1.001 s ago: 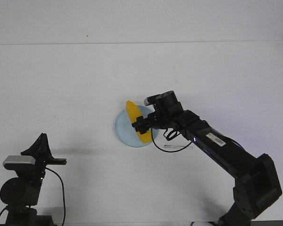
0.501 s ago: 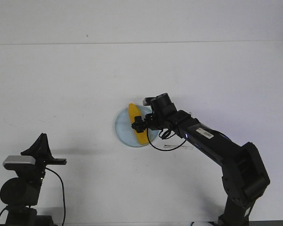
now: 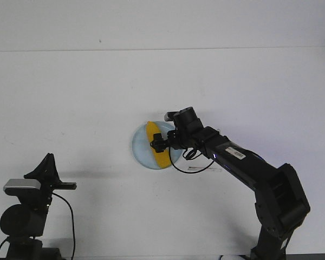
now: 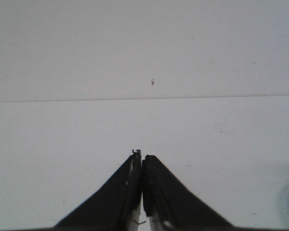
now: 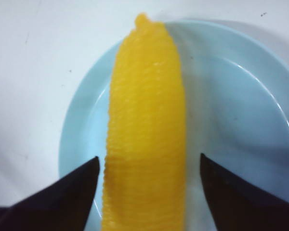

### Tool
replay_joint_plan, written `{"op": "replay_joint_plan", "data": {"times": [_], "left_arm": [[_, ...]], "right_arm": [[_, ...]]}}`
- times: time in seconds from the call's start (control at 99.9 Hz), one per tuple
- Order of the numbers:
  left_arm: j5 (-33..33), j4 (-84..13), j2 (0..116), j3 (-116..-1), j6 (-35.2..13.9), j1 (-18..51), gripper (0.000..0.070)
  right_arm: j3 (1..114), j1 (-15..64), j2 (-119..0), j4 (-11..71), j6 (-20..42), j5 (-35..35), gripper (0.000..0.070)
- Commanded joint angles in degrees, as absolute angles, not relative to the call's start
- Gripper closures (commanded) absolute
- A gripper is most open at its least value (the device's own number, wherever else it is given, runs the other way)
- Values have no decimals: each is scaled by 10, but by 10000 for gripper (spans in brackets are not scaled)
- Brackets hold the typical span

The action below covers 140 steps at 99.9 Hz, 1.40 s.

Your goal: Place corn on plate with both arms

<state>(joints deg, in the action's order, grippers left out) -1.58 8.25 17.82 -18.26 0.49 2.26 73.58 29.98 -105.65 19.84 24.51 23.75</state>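
At the near left corner of the white desk (image 3: 76, 92) in the front view, the left arm (image 3: 23, 216) sits folded, well apart from everything else; its wrist view shows the left gripper (image 4: 142, 161), its two black fingers pressed together with nothing between them, over bare desk. Toward the middle, the pale blue plate (image 3: 140, 145) carries the corn (image 3: 154, 140), lying across it with its pointed end toward the far side. The right arm (image 3: 244, 165) reaches in from the near right, and the right gripper (image 3: 158, 144) sits over the corn. The front view cannot settle the grip; the right wrist view shows the fingers (image 5: 62, 192) spread wide either side of the corn (image 5: 147, 134), not touching it, the cob resting on the plate (image 5: 231, 96).
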Motion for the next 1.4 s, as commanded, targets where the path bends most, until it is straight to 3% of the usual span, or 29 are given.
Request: {"op": "replay_joint_plan", "data": {"times": [0.0,0.3,0.461,0.641,0.811,0.961,1.111,1.392], "left_arm": [[-18,90,178,-188,4,22,698],[-18,90,178,-189,4,22,698],[-18,90,178,-188,4,22,699],[-18,90,178,-188,4,22,698],[-18,90,178,-188,4,22,698],[-18,90,178,-188,4,22,698],[-18,90,178,-188,4,22,698],[-18,90,178,-188,4,22,699]], "right_arm": [[750,304,-1070,193,253,236,192],[781,303,-1061,194,249,240,196],[800,303,-1027,194,213,235,209],[800,303,-975,237,146,138,331],[793,303,-933,291,93,5,532],[755,297,-885,293,69,-36,651],[674,280,-811,261,55,-47,686],[489,194,-633,197,51,-49,686]]}}
